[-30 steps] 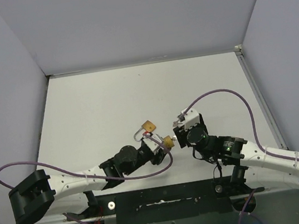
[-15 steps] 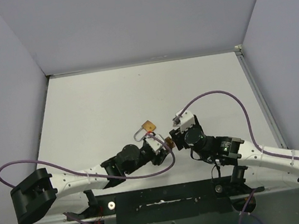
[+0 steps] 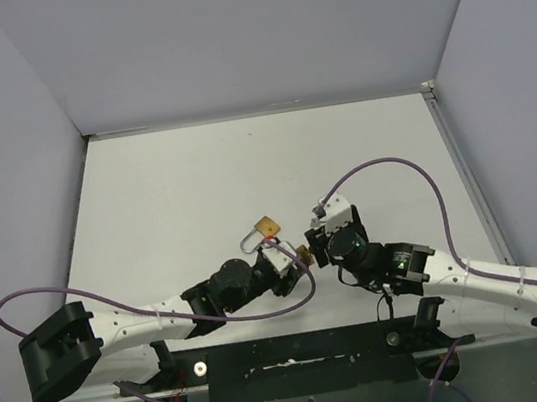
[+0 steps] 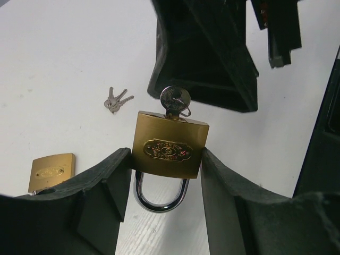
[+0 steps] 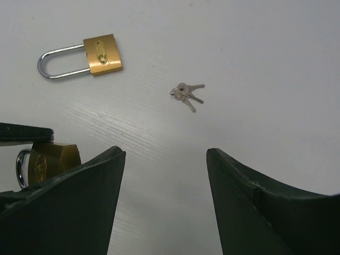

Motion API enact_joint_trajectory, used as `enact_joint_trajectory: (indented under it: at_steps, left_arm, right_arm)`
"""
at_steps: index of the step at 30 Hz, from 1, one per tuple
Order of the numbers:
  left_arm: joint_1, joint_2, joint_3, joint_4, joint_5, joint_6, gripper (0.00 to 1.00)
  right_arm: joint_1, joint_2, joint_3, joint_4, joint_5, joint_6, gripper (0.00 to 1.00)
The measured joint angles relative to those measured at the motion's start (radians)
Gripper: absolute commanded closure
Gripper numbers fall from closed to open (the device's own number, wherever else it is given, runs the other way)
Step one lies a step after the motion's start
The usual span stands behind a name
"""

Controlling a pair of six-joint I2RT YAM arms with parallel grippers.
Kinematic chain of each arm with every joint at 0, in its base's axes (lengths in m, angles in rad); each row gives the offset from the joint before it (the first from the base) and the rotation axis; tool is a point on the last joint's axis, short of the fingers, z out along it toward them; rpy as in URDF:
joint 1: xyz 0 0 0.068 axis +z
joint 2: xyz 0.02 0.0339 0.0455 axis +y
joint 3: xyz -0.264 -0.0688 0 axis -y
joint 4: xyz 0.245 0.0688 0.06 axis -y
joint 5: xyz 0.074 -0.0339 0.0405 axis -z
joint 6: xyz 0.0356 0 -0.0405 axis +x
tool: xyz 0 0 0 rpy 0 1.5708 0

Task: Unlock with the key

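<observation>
Key seated, lock not yet sprung

Above the table (image 3: 177, 194), the left gripper (image 4: 166, 164) clamps the padlock (image 4: 169, 151) by its brass sides; the right gripper (image 5: 164, 159) hangs close by, jaws apart and empty; the key (image 4: 175, 101) sits in the keyhole; the shackle (image 4: 159, 199) looks shut; gripping and turning remain.

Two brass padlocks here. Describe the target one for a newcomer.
At the near middle of the white table, find the left gripper. The brass padlock clamped between its black fingers is it; unlike the other brass padlock lying on the table, it has a silver key in its keyhole.
</observation>
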State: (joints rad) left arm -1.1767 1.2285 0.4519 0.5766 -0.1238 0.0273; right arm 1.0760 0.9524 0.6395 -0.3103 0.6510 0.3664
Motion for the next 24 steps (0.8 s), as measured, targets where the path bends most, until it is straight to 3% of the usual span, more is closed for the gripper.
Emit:
enact_joint_trajectory:
  at_steps: [3, 7, 12, 24]
  left_arm:
    - [0.0, -0.001, 0.005, 0.01, -0.012, -0.005, 1.0]
    - [0.0, -0.003, 0.005, 0.024, -0.044, -0.023, 1.0]
    - [0.012, -0.003, 0.005, 0.058, -0.07, -0.07, 1.0]
    - [0.025, -0.003, 0.013, 0.109, -0.038, -0.143, 1.0]
  right_arm:
    - [-0.046, -0.064, -0.002, -0.023, -0.008, 0.049, 0.35]
    - [-0.16, -0.276, -0.037, -0.01, -0.035, 0.1, 0.37]
    - [-0.193, -0.491, -0.102, 0.063, -0.138, 0.118, 0.39]
    - [-0.193, -0.369, -0.165, 0.253, -0.383, 0.22, 0.45]
